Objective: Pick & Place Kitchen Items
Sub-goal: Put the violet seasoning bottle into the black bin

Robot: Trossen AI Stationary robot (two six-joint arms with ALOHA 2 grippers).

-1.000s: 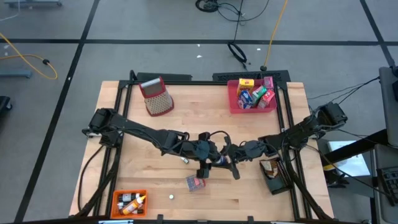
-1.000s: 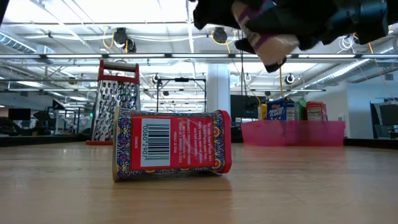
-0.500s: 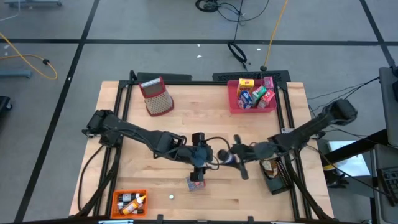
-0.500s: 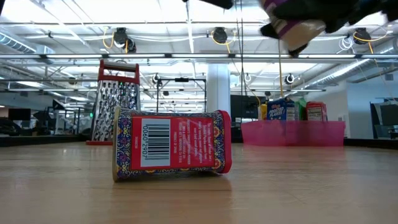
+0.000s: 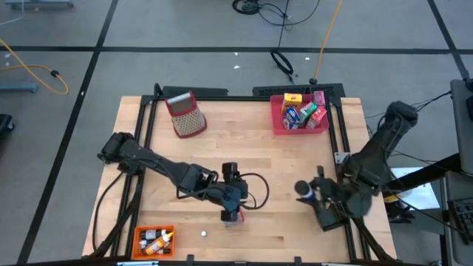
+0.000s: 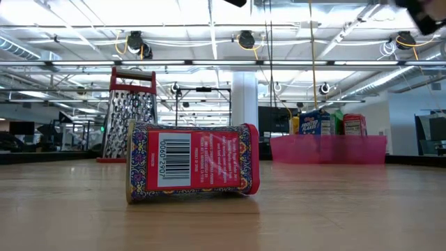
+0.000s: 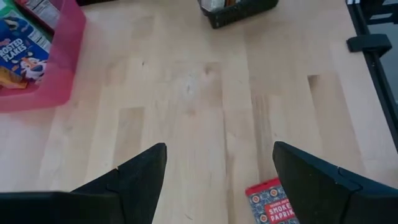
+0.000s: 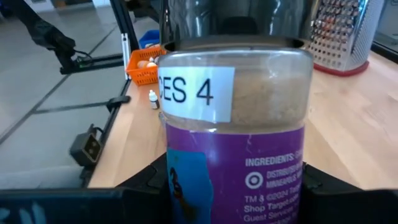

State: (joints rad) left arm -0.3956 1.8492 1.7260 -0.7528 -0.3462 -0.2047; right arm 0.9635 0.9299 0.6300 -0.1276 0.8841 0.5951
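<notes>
A clear spice jar (image 8: 233, 106) with a purple label and a dark lid (image 5: 303, 190) hangs over the table's right part, and my right gripper (image 5: 309, 193) is shut on it. A red paprika tin (image 6: 191, 164) lies on its side near the table's front middle. My left gripper (image 7: 217, 180) stands open above and just behind the tin (image 5: 233, 216), touching nothing. More kitchen items fill a pink tray (image 5: 299, 127) at the far right. A tiny white piece (image 5: 203, 233) lies near the front edge. My right gripper pinches the jar's lower body (image 8: 180, 186) between its two fingers, at the purple label. The fingers come about level from the table's right side and lie across the jar. The jar stands upright, lid up, lifted clear of the table.
A black tray (image 5: 329, 214) sits just right of the held jar. An orange tray (image 5: 154, 240) with small bottles is at the front left. A red-topped grater (image 5: 186, 114) stands at the far left. Bare wood lies in the table's middle.
My right gripper has carried the jar away from my left gripper toward the table's right edge and upward, out of the low view, turning as it went. My left gripper has drawn back a little toward the left, over the red tin, which has not moved.
</notes>
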